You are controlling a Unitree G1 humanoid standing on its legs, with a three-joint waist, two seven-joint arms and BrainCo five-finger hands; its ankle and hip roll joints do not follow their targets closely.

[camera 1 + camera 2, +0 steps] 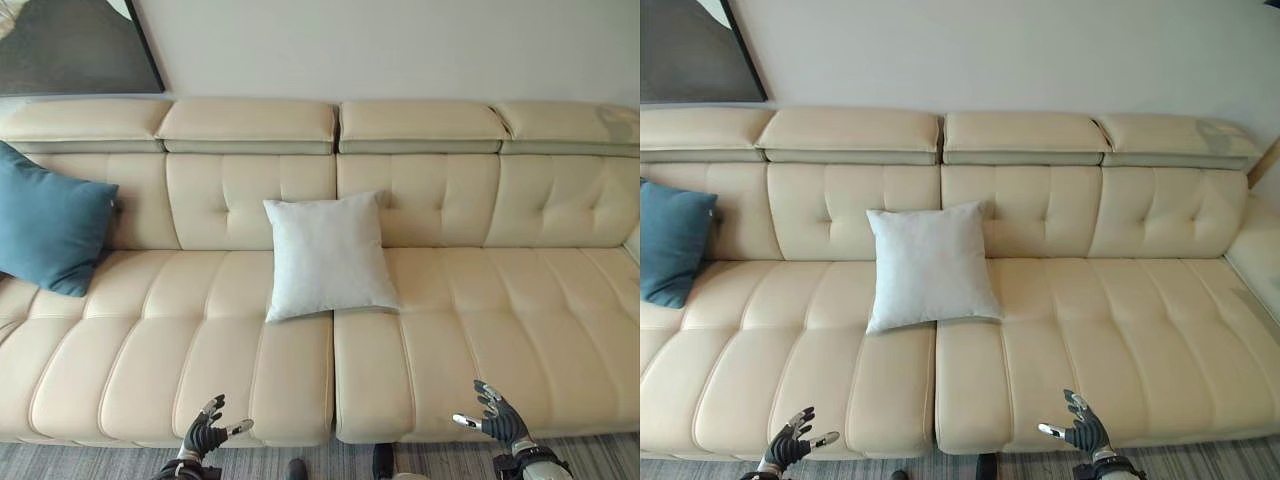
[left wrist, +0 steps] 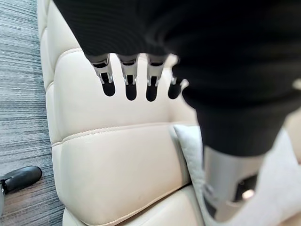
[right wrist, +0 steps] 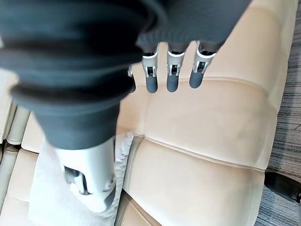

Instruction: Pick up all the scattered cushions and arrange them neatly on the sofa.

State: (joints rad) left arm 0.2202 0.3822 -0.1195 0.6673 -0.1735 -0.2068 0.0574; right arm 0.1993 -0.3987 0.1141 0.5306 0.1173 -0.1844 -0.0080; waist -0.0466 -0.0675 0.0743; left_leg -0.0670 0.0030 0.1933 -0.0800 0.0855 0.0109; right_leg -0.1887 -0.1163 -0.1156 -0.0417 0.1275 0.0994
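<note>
Both hands hang nearest the camera, low at the front edge of the cream leather tufted sofa (image 1: 420, 330), over the grey striped carpet (image 1: 90, 460). Left hand (image 1: 205, 434): fingers spread and relaxed, holding nothing; its wrist view shows straight fingers over bare seat leather. Right hand (image 1: 497, 416): likewise spread and empty, palm turned inward.

Further in, on the sofa seat: pale grey-white square fabric cushion (image 1: 326, 255), leaning upright against the sofa backrest, its lower edge straddling the centre seam between the two seat sections. It lies ahead of and between the hands, well apart from both. Judged slightly nearer the left hand, though the difference is small. Being square, it has no real long axis; it sits slightly rotated.

Further still, at the sofa's left end: teal square fabric cushion (image 1: 48, 225), propped against the backrest near the armrest, well off to the left of the left hand.

Behind the sofa: plain wall, with the corner of a dark framed picture (image 1: 70, 45) above the sofa's left end.

Judgement: both cushions already rest on the sofa; any remaining work is straightening, and either reach goes forward and up.
</note>
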